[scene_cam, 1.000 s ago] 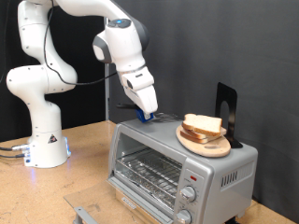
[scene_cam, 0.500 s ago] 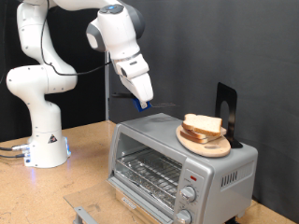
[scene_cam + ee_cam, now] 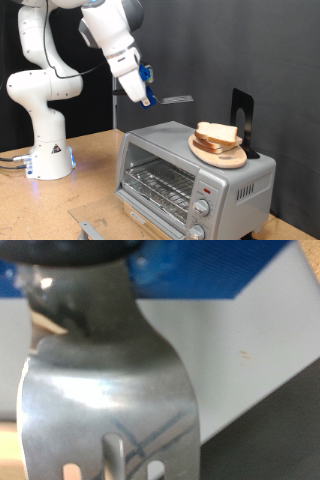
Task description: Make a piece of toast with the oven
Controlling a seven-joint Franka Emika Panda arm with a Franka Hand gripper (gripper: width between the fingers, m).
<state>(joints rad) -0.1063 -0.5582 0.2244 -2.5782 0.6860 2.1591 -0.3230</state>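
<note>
One oven sits on the wooden table, at about five o'clock in the exterior view. Its glass door is folded down open, one wire rack shows inside, and two round knobs and one small red light sit on its front panel. On the oven's roof rests one round wooden plate carrying a stack of bread slices; how many slices are in the stack is hard to count from here. One dark upright stand rises just behind the plate. No single slice lies apart from the stack in either view, and none shows on the rack.

The bottom of the oven and its lower knob are cut off by the frame edge, as is a grey object at six o'clock.

One gripper hangs at about twelve o'clock in the exterior view, above the oven and well apart from the plate. It is closed on one spatula, gripping the black handle, with the metal blade sticking out sideways toward three o'clock. The fingers themselves are hard to make out. In the wrist view the blade fills most of the picture, blurred, with slots cut off at the edge.
</note>
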